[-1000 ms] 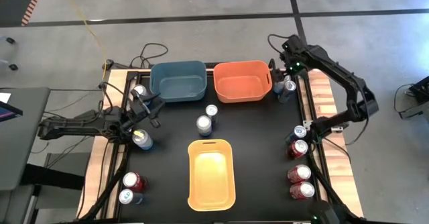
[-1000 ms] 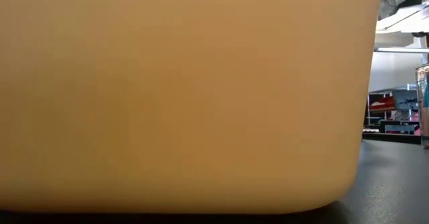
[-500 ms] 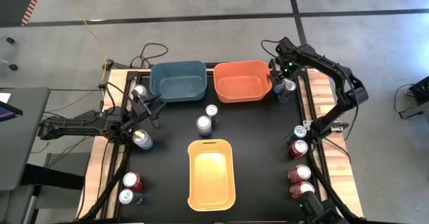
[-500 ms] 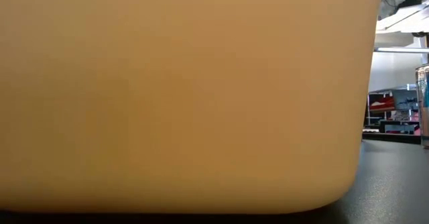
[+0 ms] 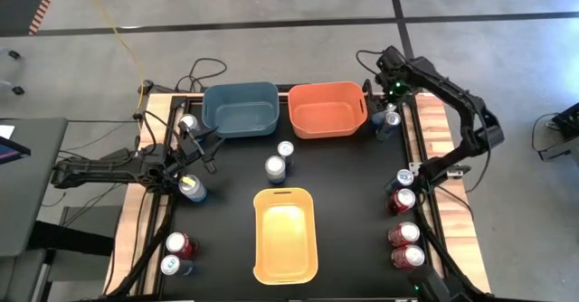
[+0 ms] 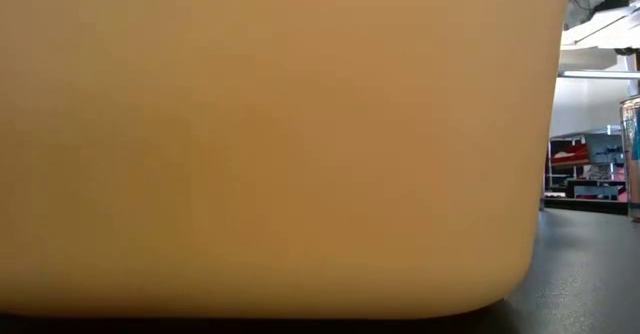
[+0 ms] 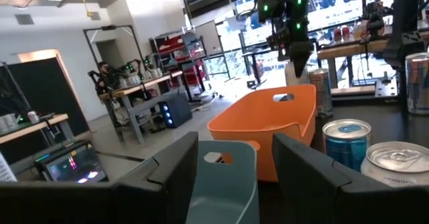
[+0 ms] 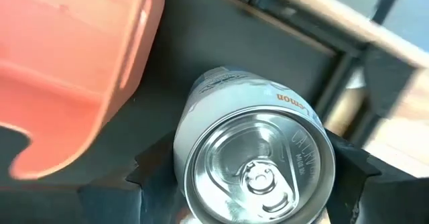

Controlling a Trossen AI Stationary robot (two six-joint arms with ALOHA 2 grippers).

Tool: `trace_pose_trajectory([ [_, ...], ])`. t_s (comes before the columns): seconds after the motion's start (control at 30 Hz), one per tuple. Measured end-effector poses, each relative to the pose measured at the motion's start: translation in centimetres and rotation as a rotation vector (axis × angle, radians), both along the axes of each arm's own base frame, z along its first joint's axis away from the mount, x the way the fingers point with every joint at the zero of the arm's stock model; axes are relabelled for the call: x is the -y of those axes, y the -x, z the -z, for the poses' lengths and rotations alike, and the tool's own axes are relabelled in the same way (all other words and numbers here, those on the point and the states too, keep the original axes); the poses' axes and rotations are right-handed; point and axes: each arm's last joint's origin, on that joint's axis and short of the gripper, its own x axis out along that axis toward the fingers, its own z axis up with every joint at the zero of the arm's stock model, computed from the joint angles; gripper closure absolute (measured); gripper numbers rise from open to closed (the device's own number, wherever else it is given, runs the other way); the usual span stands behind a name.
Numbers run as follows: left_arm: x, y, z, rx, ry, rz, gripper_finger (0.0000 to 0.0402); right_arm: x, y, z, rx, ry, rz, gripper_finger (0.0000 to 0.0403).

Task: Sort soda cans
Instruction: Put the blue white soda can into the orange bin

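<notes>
Silver-grey can (image 8: pixel 258 160) stands upright between my right fingers (image 8: pixel 157 177), beside the orange bin (image 8: pixel 74 63), flanked on both sides for a grip I judge unfinished, while my left gripper (image 7: pixel 231 174) waits half-open, holding nothing.

orange bin (image 5: pixel 326 109) crowds the far-right can (image 5: pixel 390 118); table centre holds two cans.

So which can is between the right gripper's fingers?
The silver can by the orange bin's right side, under the right gripper. It stands next to another can in that corner.
</notes>
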Motion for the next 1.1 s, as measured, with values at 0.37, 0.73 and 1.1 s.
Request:
trace_pose_trajectory([
  [0.37, 0.0, 0.0, -0.2, 0.017, -0.005, -0.001, 0.0213, -1.7, -3.3, -10.2, 0.127, 0.395, -0.056, 0.0127],
  [0.73, 0.0, 0.0, -0.2, 0.024, 0.007, 0.002, 0.0213, -0.5, -10.6, -5.0, 0.062, 0.283, -0.25, 0.0127],
  [1.1, 0.0, 0.0, 0.0, 0.006, 0.009, 0.002, 0.0213, 2.3, -13.1, 1.3, -0.072, 0.14, -0.288, 0.0127],
])
